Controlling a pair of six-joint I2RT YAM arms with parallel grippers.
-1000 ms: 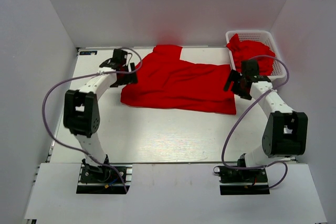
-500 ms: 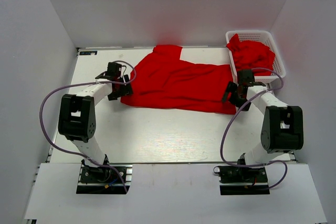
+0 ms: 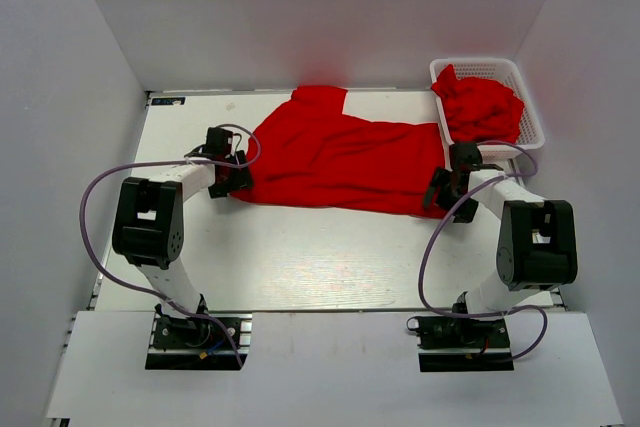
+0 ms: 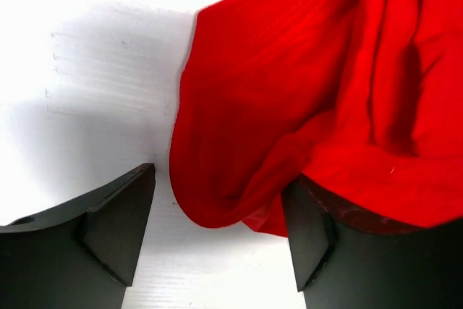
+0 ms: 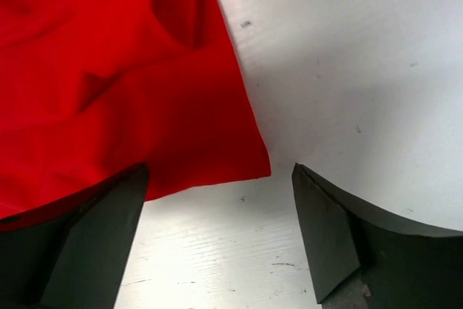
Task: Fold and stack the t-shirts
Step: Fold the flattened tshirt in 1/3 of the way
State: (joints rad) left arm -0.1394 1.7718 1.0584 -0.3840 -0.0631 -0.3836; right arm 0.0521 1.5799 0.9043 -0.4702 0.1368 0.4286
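- The spread t-shirt (image 3: 340, 162) looks light and limp; it is best pinched at its lower corners.
- Left gripper (image 4: 217, 240) and right gripper (image 5: 217, 226) both gape, each astride one.

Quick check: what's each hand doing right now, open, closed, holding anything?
Left hand: open, shirt edge in the gap, not clamped.
Right hand: open, shirt corner in the gap, not clamped.

This looks like a robotics lab test cell. Plain white panels (image 3: 320, 17) box in a white table (image 3: 300, 257). A left arm (image 3: 150, 222) and a right arm (image 3: 535, 242) are bolted to metal base plates (image 3: 195, 332) at the table's near edge. Purple cables (image 3: 82, 212) loop loose beside them.
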